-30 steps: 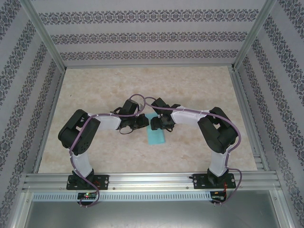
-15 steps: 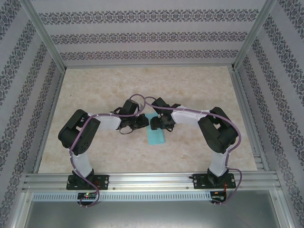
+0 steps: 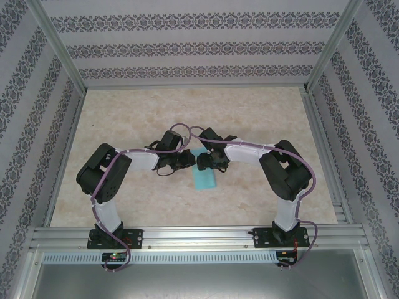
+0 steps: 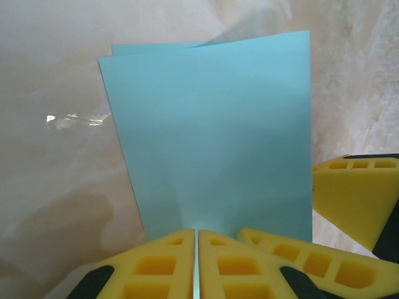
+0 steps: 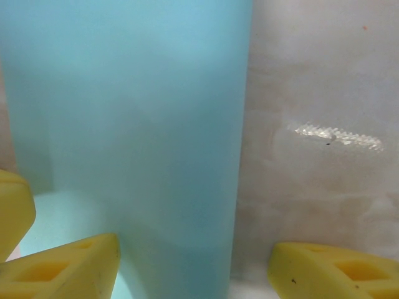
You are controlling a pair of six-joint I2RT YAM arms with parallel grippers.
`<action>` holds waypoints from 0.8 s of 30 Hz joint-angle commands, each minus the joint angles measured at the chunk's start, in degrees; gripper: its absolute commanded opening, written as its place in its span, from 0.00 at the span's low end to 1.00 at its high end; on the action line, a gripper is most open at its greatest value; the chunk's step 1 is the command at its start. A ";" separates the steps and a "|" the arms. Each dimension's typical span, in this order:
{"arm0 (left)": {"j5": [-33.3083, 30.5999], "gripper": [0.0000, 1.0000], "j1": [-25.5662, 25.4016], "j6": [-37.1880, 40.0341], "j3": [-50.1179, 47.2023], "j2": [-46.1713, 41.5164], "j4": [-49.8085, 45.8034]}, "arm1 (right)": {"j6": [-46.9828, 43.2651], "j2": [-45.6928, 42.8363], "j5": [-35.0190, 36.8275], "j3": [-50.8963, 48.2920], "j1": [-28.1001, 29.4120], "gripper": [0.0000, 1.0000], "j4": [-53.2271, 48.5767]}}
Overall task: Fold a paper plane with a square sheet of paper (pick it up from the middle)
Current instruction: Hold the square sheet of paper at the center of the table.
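Plainly, the square sheet of paper (image 3: 204,180) is already doubled over into a tall rectangle. It lies flat on the marble-patterned table (image 3: 143,118), at the middle, just on the near side of both wrists. The left gripper (image 4: 197,265) is nearly closed on top of the sheet, its yellow fingers close together with no teal layers pinched between them. The right gripper (image 5: 193,249) is released. One of its fingers hangs over the paper and the other over bare table, so the sheet's long edge runs between them and nothing is grasped.

The step in hand looks like setting the first centre fold. In the left wrist view the two layers do not quite match. A sliver of the under layer peeks out along the far edge and at the far left corner. To do this well, the left gripper should pin the layers while the right fingers nudge the loose edges into line. The right fingers should then press flat and sweep along the folded side in one firm stroke. Pressing before the edges agree would lock in a skewed crease, and every later fold of the plane would inherit it.
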 commanded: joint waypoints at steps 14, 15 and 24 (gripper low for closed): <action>-0.09 0.09 -1.47 0.91 1.37 2.17 -0.83 | -0.04 11.76 -2.39 -4.64 -1.07 0.68 6.82; -0.41 0.09 -1.45 1.00 1.40 2.23 -1.12 | 0.00 11.78 -2.41 -4.60 -1.04 0.68 6.79; -3.60 0.09 -1.51 2.29 2.02 3.10 -6.66 | 0.96 7.08 -3.79 -5.84 -1.20 0.69 7.85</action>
